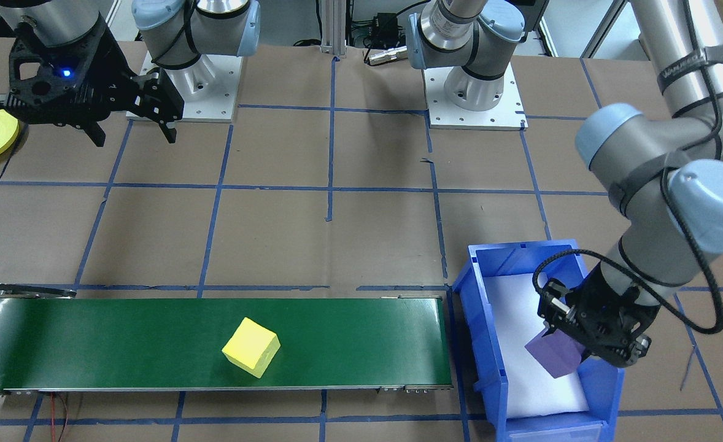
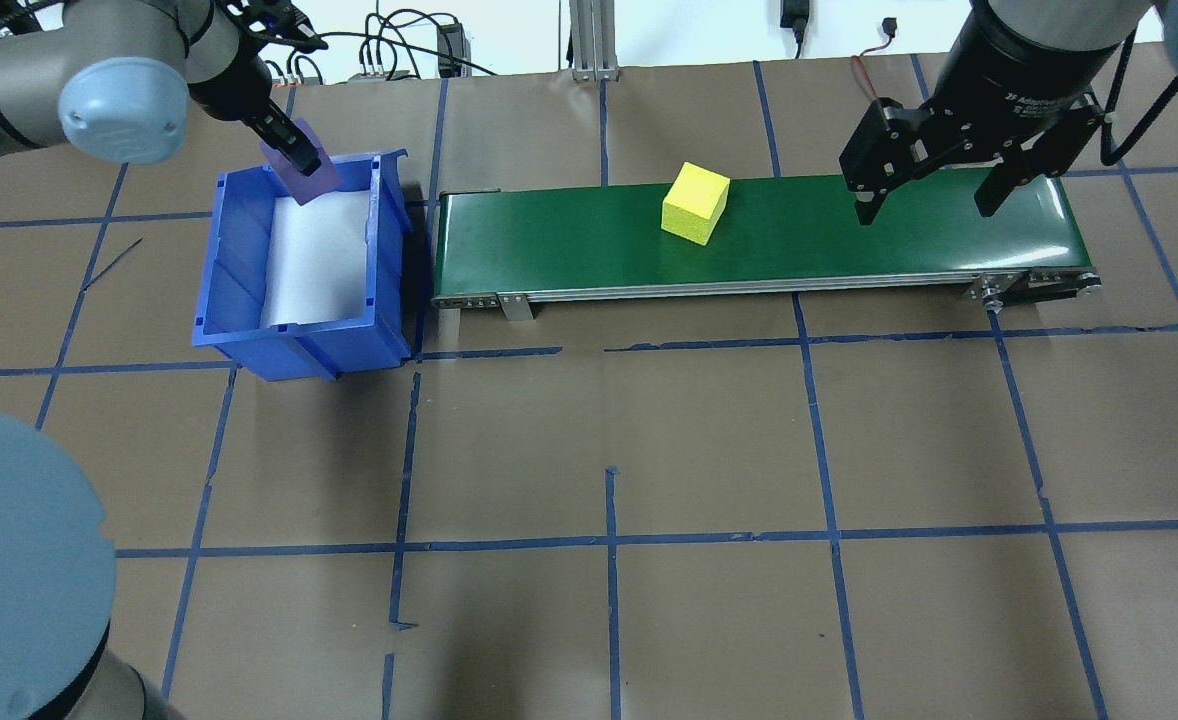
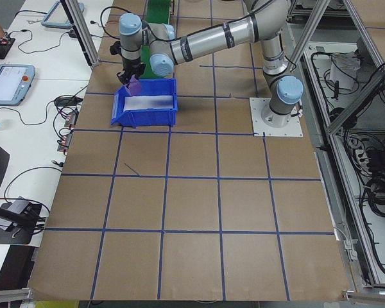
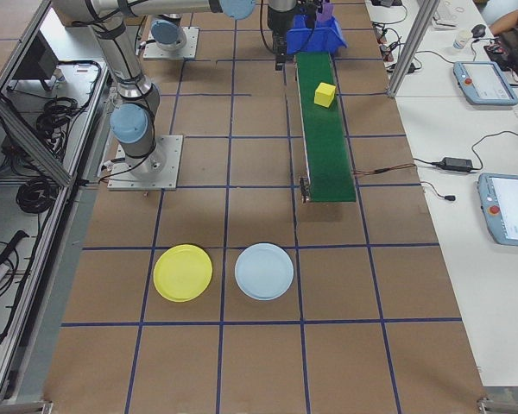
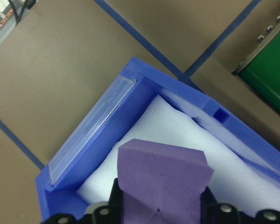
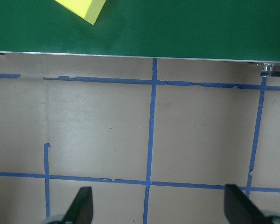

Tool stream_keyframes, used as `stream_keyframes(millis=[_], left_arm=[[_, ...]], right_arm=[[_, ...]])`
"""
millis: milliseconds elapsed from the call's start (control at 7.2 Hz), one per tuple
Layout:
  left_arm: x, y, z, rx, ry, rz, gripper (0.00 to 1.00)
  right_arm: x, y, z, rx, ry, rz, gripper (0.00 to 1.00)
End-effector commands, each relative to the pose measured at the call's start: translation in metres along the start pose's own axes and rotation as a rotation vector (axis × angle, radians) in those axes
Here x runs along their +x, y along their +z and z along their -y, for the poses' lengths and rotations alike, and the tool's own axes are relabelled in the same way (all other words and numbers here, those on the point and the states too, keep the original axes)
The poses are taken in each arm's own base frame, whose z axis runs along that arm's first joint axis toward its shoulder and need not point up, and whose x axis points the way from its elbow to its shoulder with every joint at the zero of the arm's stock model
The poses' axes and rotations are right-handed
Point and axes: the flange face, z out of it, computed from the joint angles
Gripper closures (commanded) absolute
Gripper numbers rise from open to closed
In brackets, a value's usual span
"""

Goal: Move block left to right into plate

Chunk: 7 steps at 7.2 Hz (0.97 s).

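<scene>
Holding a purple block (image 1: 556,356) over the blue bin (image 1: 485,319), left gripper (image 1: 588,337) clamped on it; prob light, squishy foam, grab flat sides. Right gripper (image 2: 927,195) spread apart, w/ nothing in it.

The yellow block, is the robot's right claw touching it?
Apart. The overhead view shows the yellow block sitting alone on the green belt, with bare belt between it and the open right gripper.
</scene>
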Motion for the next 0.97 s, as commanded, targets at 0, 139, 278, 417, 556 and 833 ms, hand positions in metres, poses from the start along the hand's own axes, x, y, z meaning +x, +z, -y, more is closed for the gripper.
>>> stream_keyframes(millis=[0, 139, 278, 417, 556, 833], left_arm=[[0.039, -0.058, -0.003, -0.012, -0.169, -0.003, 0.64], [0.069, -0.064, 0.016, 0.003, -0.304, -0.001, 0.63], [0.098, -0.054, 0.038, -0.001, -0.376, -0.016, 0.63], [0.137, -0.023, 0.066, -0.042, -0.391, -0.040, 0.63], [0.151, 0.022, 0.093, -0.041, -0.467, -0.028, 0.63], [0.192, 0.093, 0.131, -0.025, -0.571, -0.039, 0.63]], right_arm=[[0.000, 0.000, 0.000, 0.000, 0.000, 0.000, 0.00], [-0.001, 0.000, 0.000, 0.000, -0.001, 0.000, 0.00], [0.000, 0.000, 0.000, 0.000, -0.001, 0.000, 0.00], [0.000, 0.000, 0.000, 0.000, -0.003, 0.000, 0.00], [0.000, 0.000, 0.000, 0.002, -0.003, 0.001, 0.00], [0.009, 0.002, 0.006, 0.007, 0.009, -0.001, 0.00]])
